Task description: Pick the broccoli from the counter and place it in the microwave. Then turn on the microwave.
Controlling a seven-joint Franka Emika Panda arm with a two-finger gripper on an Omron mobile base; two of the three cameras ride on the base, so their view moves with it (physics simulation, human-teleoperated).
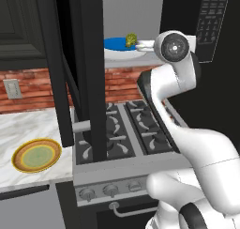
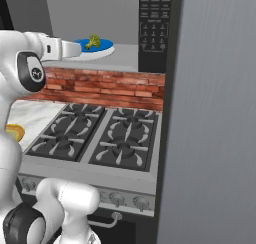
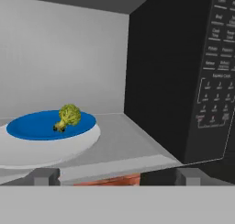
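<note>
With broccoli point(image 3: 69, 116) sitting on the blue plate point(image 3: 32, 126) inside the microwave point(image 3: 174, 81), step 1 is looking done. Gripper point(image 3: 117, 176) is hanging empty, jaws wide, just outside the opening. Door's standing open; closing it & pressing start are remaining, I'm guessing.

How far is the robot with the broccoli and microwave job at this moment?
Done: the broccoli lies on the blue plate inside the microwave. In hand: nothing; the gripper is open at the microwave's front edge. Left: shutting the microwave door, which stands open, and pressing the button panel to start it.
</note>
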